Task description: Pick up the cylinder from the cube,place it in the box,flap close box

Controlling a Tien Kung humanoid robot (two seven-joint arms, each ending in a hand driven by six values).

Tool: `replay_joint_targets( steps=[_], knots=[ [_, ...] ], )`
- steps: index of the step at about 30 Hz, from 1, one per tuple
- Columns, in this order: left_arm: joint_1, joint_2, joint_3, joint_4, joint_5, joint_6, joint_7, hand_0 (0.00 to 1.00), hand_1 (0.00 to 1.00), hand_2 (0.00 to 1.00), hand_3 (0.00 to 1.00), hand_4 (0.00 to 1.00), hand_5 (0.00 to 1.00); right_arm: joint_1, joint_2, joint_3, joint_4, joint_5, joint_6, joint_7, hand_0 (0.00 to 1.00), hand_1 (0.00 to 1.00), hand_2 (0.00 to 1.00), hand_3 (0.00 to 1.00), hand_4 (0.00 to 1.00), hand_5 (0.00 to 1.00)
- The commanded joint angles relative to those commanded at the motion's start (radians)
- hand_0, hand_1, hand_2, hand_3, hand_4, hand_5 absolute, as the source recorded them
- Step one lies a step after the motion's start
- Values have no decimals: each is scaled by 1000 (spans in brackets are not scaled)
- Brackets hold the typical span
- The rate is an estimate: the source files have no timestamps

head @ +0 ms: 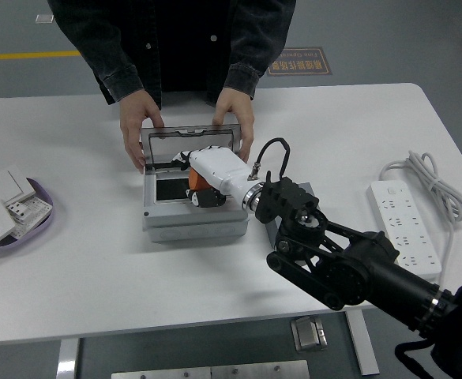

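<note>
step: placing the cylinder (197,182) into the box (195,207); lid flap (191,146) not yet shut
right hand (207,178): centre frame, over the box's right half, fingers curled round the orange cylinder, grip is opening
cylinder location: in the hand, at or just above the dark cavity (170,190); can't tell if it touches bottom
cube: not identifiable in this view
left hand: out of view
person's hands (138,126): upper centre, both gripping the raised lid's side edges, holding it upright
how to do well: lower until the cylinder sits in the cavity, then open fingers slowly; withdraw toward lower right, clear of the lid, before pushing it down
risk: cylinder is round and may roll or tip on release; cable loop (272,154) at the wrist sits near the person's hand
materials: box grey, hard-looking plastic, square-edged, dark recess; lid clear panel in grey frame
hand shell: glossy white, black finger segments
table (88,260): flat matte white
other: white power strip (406,229) right edge; purple tray (37,225) of white switch plates left edge
</note>
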Motion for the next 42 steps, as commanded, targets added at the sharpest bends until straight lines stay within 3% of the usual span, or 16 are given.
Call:
replay_joint_targets(
  steps=[14, 15, 22, 26, 27, 35, 39, 42],
  knots=[
    [-1, -1, 4, 0, -3, 0, -3, 601, 582, 558, 601, 669, 271, -8, 0, -2, 2, 59, -19, 27, 888, 753, 757, 844, 637, 25],
    [0, -1, 5, 0, -4, 0, -3, 601, 582, 558, 602, 669, 270, -11, 0, -1, 4, 83, -26, 34, 888, 753, 758, 852, 705, 23],
    [4, -3, 8, 0, -10, 1, -3, 601, 582, 558, 601, 667, 268, -33, -15, 31, 86, 297, -94, 143, 885, 751, 759, 854, 720, 23],
    [6, -4, 8, 0, -10, 1, -1, 601, 582, 558, 601, 667, 268, -6, -45, 68, 143, 414, -119, 151, 885, 751, 759, 854, 720, 23],
    [6, -4, 7, 0, -8, 1, -1, 601, 582, 558, 600, 666, 268, 8, -52, 76, 146, 441, -122, 149, 860, 736, 749, 834, 676, 54],
    [-1, 0, 2, 0, 2, -1, -1, 601, 582, 558, 600, 665, 266, 115, -81, 71, 22, 536, -108, 137, 837, 713, 729, 814, 680, 75],
    [-2, 1, 1, 0, 4, -1, 0, 601, 583, 558, 600, 664, 266, 145, -87, 50, -53, 565, -90, 141, 836, 711, 722, 812, 683, 78],
    [-2, 1, 2, 0, 3, -1, 0, 601, 583, 558, 600, 664, 266, 150, -95, 33, -74, 578, -86, 138, 836, 711, 722, 812, 683, 78]
  ],
)
